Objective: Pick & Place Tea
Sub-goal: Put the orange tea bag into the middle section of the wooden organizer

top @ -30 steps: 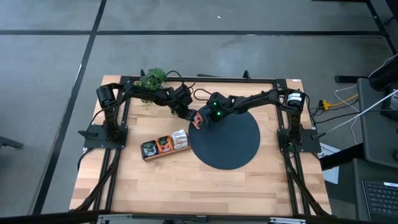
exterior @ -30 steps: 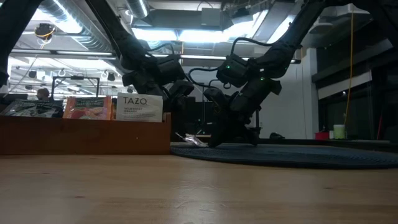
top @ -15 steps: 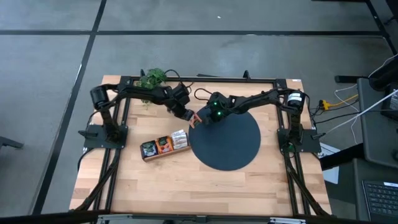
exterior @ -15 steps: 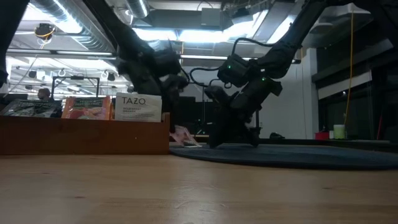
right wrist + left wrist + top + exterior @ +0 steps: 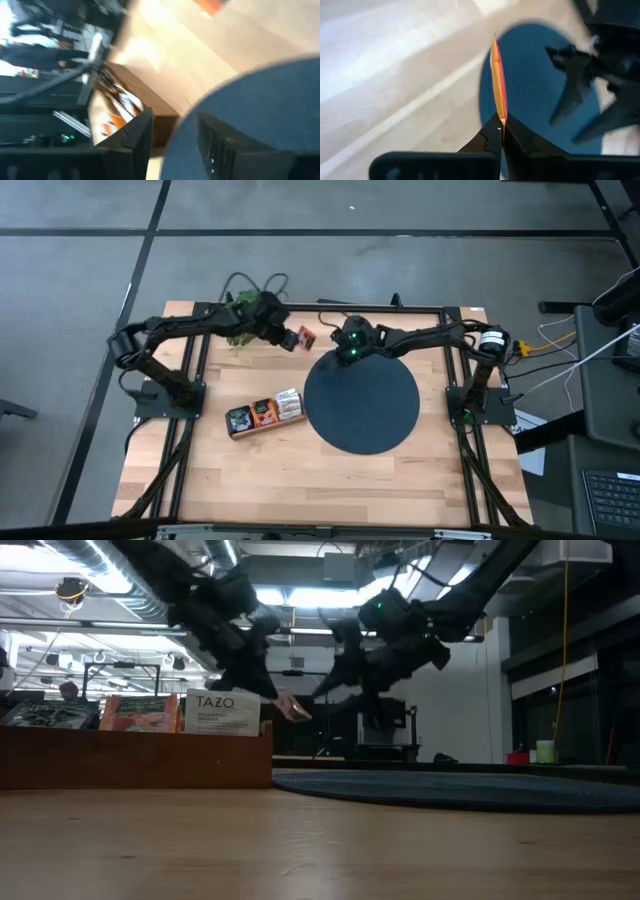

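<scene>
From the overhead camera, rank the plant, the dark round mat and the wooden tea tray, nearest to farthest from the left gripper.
Left gripper holds an orange sachet.
1. Plant, just behind-left.
2. Dark mat, right-front.
3. Tea tray, toward the front.

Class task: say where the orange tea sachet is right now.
The orange tea sachet is pinched in the left gripper, held above the table's far edge, just left of the dark disc, near the plant.

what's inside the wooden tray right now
The wooden tray holds upright tea sachets: a dark one, an orange one and white ones. How many stand behind each front sachet is hidden.
</scene>
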